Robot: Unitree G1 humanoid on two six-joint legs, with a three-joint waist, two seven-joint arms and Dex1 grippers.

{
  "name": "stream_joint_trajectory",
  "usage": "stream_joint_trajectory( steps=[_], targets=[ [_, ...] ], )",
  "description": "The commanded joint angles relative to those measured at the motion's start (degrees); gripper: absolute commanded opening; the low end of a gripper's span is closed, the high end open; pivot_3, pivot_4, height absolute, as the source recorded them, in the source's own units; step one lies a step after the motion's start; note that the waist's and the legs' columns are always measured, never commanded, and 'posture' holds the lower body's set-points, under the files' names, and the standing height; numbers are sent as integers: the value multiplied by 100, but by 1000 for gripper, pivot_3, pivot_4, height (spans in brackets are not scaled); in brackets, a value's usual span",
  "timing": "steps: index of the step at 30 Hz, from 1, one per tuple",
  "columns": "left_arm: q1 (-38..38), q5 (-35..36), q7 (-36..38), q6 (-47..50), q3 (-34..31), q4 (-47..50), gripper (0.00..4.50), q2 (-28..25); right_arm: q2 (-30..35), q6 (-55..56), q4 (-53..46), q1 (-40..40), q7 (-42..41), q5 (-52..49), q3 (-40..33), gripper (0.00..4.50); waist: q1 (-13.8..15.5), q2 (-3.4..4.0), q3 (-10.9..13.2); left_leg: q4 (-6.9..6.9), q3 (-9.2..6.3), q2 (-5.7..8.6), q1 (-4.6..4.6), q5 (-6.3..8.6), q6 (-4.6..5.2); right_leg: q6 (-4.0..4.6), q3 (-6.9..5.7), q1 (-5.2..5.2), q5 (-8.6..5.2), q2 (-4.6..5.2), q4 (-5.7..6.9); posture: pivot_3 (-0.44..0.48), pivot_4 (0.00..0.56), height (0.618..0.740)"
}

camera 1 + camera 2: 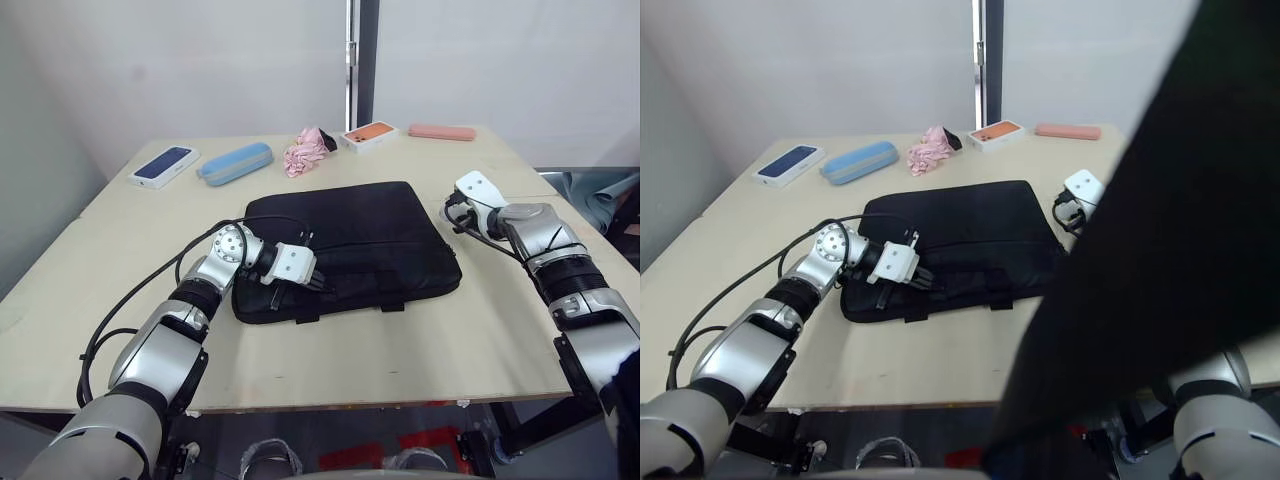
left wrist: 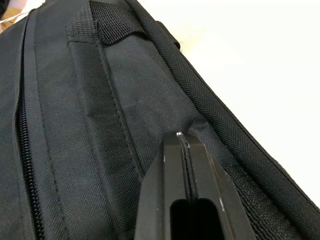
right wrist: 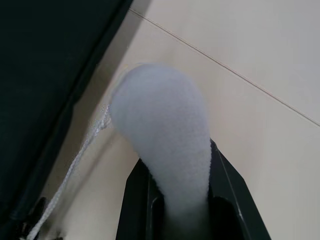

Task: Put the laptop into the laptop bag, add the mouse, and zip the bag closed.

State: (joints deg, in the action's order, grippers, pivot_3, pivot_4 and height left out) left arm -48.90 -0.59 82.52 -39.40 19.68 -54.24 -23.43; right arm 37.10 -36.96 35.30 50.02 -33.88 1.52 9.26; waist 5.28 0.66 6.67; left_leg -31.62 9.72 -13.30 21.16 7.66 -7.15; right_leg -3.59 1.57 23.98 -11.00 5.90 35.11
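Along the table's (image 1: 420,350) far edge: a phone box (image 1: 163,166), blue case (image 1: 235,163), pink cloth (image 1: 307,152) (perhaps crumpled).

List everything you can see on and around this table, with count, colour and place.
table: one, pale wood, under everything
laptop bag: one, black, lying flat mid-table
oblong case: one, light blue, far left
flat box: one, white with dark blue top, far left corner
crumpled cloth: one, pink, behind the bag
small box: one, white with orange top, far edge
slim case: one, pink, far right
fluffy plush: one, white, in right tool
left tool: black, shut, tips on bag
right tool: black, gripping plush
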Motion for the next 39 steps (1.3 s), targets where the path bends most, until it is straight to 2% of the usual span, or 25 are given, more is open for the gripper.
stream_joint_trajectory(
  steps=[1,4,7,10,11,16,19,22,25,28,32,34,36,39],
  targets=[
    [486,-355,201,446,284,-291,0,-34,269,-563,-819,-195,-540,-337,-314,1292,10,-2,1,4,0,0,0,0,0,0,-1,-1,0,0,-3,0,150,740],
    [485,-25,361,819,70,72,0,-47,560,-993,-1444,-552,-781,-547,-517,2429,22,-2,2,15,0,-1,0,0,1,-1,-3,2,-1,-1,-10,0,150,740],
    [565,406,555,1405,-161,771,0,-135,978,-1383,-2011,-993,-1103,-845,-834,3370,39,-7,10,25,5,-2,9,0,4,-2,-4,16,-1,-2,-19,0,150,740],
    [705,700,642,1969,-319,1523,0,-283,1351,-1654,-2394,-1332,-1372,-1129,-1145,4421,25,-25,23,29,6,-6,68,3,9,-2,-7,70,-1,-7,-24,0,150,740],
    [773,833,663,2231,-389,1895,0,-385,1564,-1778,-2532,-1471,-1563,-1297,-1331,4468,16,-26,24,29,9,-8,99,2,12,0,-5,108,0,-11,-24,0,150,740],
    [1173,1214,547,3171,-691,3405,0,-1043,2511,-2337,-3105,-1955,-2400,-2171,-2272,4468,-2,-22,85,11,12,-45,170,0,62,3,-11,165,-2,-45,-29,0,150,740],
    [1338,1424,432,3759,-915,3966,0,-1421,2916,-2535,-3348,-2323,-2796,-2571,-2768,4468,13,-28,101,0,14,-77,181,1,67,12,-13,185,-7,-74,-26,0,150,740],
    [1482,1748,401,4634,-1243,4473,795,-1940,3214,-2614,-3711,-3096,-3408,-3036,-3576,4500,55,-36,113,-3,13,-89,175,6,59,24,-15,185,-14,-84,-22,0,150,740],
    [1587,2092,337,5229,-1708,4749,1880,-2437,3267,-2739,-4118,-3819,-3850,-3438,-4389,4500,76,-41,126,-18,16,-89,176,14,61,25,-11,185,-15,-83,-18,0,150,740],
    [1632,2312,232,5712,-2114,4805,2932,-2863,3204,-2727,-4264,-4147,-3837,-3587,-4667,4500,69,-44,128,-48,20,-88,175,27,59,25,-4,183,-15,-78,-1,0,150,740],
    [2087,2176,284,5959,-2549,4740,4412,-3799,3175,-2738,-4240,-4289,-3804,-3798,-4816,4500,3,-53,135,-70,20,-89,169,40,38,25,4,182,-15,-77,21,0,150,740],
    [2414,2232,243,6166,-2835,4756,4461,-4166,3231,-2687,-4186,-4374,-3827,-3838,-4820,4500,15,-53,135,-72,21,-89,166,56,13,24,4,181,-15,-76,26,0,150,740],
    [3054,2275,313,6382,-3329,4809,4461,-4566,3314,-2631,-4075,-4416,-3883,-3858,-4801,4500,5,-53,135,-76,22,-87,166,56,13,24,5,181,-16,-74,27,0,150,740],
    [4170,2032,479,5998,-4123,4724,4461,-4912,3486,-2445,-3712,-4315,-3992,-3838,-4671,4500,13,-57,138,-73,23,-88,168,57,14,23,3,181,-16,-74,21,0,150,740]
  ],
)
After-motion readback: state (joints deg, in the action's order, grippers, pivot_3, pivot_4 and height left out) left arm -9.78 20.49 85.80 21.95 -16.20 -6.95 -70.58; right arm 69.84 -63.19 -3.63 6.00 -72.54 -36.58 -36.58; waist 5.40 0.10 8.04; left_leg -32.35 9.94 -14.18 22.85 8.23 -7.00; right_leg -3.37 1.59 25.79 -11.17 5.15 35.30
